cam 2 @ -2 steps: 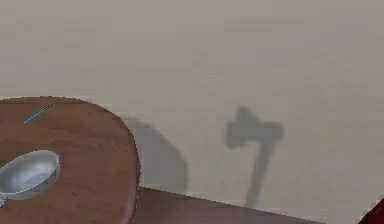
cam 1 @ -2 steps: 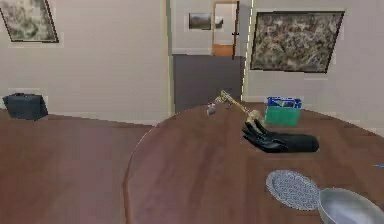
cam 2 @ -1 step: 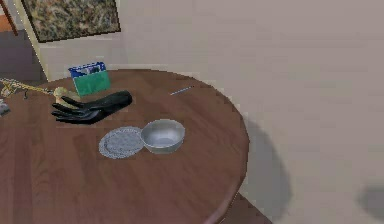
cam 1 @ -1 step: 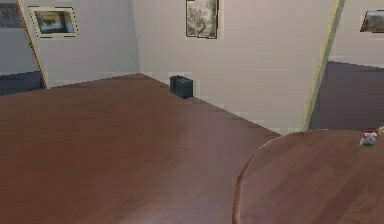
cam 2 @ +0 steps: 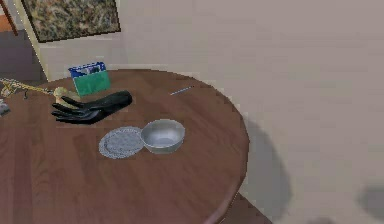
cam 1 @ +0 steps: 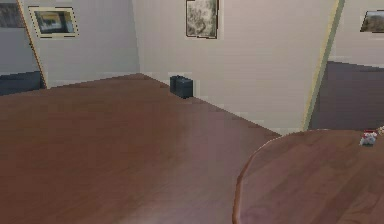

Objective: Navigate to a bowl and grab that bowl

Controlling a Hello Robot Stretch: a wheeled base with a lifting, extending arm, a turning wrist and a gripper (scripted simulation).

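Grey bowl (cam 2: 164, 135) sits mid-frame on the round wooden table (cam 2: 60, 190), right up against a flat grey plate (cam 2: 120, 144) on its left. The claw's state, I can't tell.

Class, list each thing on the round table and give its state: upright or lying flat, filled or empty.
bowl: upright, empty.
grey plate: lying flat beside the bowl, nothing on it.
black hand-shaped thing: lying flat, spread out.
green box: standing upright.
thin stick: lying flat, apart from the rest.
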